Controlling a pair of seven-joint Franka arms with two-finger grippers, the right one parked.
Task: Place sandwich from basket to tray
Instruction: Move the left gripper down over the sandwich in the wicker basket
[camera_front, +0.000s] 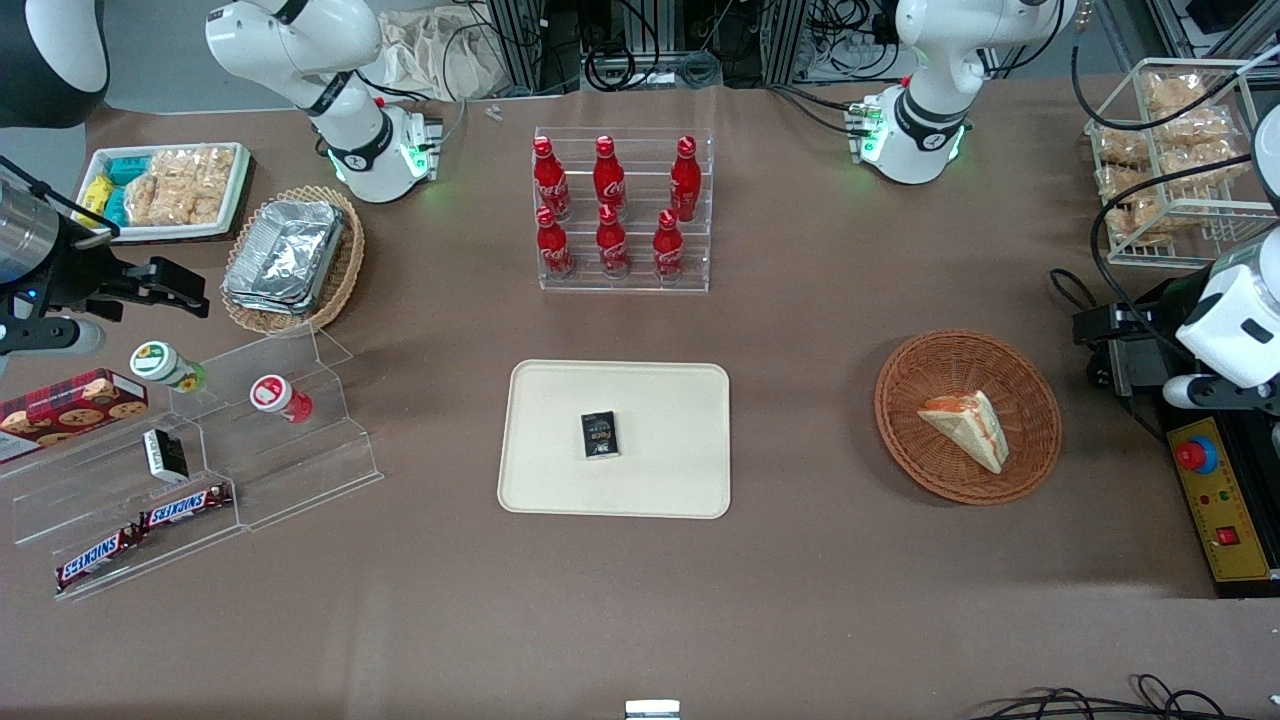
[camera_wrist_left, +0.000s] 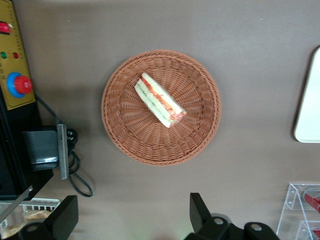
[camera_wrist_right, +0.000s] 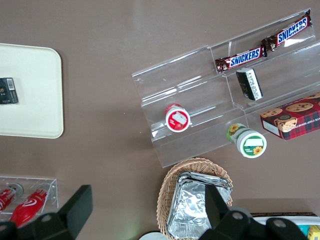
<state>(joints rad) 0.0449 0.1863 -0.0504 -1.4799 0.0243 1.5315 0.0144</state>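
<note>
Here, the scene by its parts:

Sandwich: the sandwich (camera_front: 968, 426) lies flat inside the basket (camera_front: 905, 390), roughly at its middle, filling edge showing; nothing touches it, so the lift is not yet begun.

Basket: it sits on the brown table toward the working arm's end, well apart from the tray (camera_front: 560, 400); its low wall probably lets the fingers come down from above.

Gripper: the gripper (camera_wrist_left: 134, 215) hangs high above the table beside the basket, looking straight down; its two fingers (camera_wrist_left: 200, 212) stand wide apart and hold nothing, seemingly ready to straddle the wedge.

Tray: it lies at the table's middle, nearer the front camera than the rack of red bottles (camera_front: 610, 205); a small dark packet (camera_front: 599, 435) rests near its centre.

Judgement: the bare stretches around that packet look the sensible places to set the sandwich down, and the soft bread likely wants a gentle squeeze.
</note>
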